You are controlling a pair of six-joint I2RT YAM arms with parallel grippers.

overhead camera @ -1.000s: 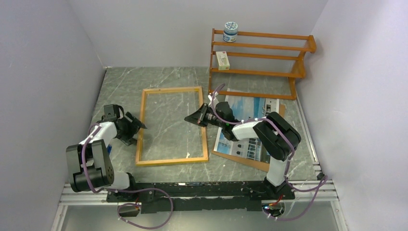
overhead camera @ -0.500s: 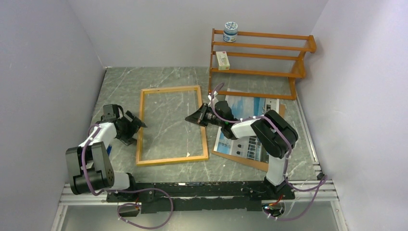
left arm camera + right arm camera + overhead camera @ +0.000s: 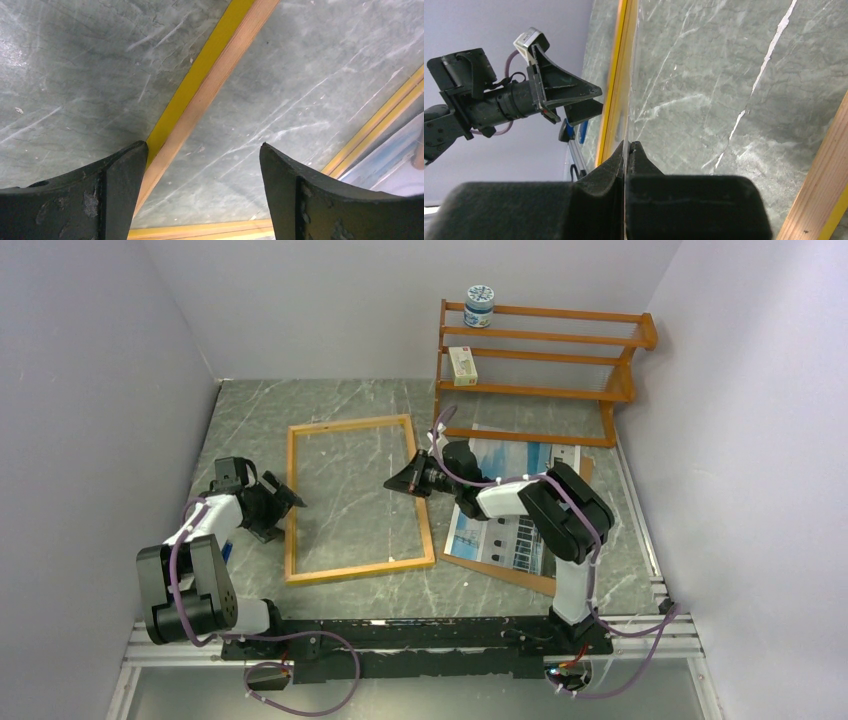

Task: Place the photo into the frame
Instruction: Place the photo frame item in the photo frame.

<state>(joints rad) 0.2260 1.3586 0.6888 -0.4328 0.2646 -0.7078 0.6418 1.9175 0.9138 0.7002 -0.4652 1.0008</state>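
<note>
Frame [image 3: 360,570] lies flat on the table [image 3: 300,405], wood side up, left of centre. Photo [image 3: 515,460] lies face up just to its right (partly hidden). Left gripper [image 3: 202,155]: jaws wide apart over the frame's left rail. Right gripper [image 3: 626,147]: jaws pressed together, low inside the frame's right rail.

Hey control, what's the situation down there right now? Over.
Left gripper open at frame left rail. Right gripper shut over frame opening. Photo outside frame, on its right, under right arm.

One frame [image 3: 360,571], one photo [image 3: 510,465], one rack [image 3: 545,392], one jar [image 3: 480,306], one box [image 3: 462,365].
</note>
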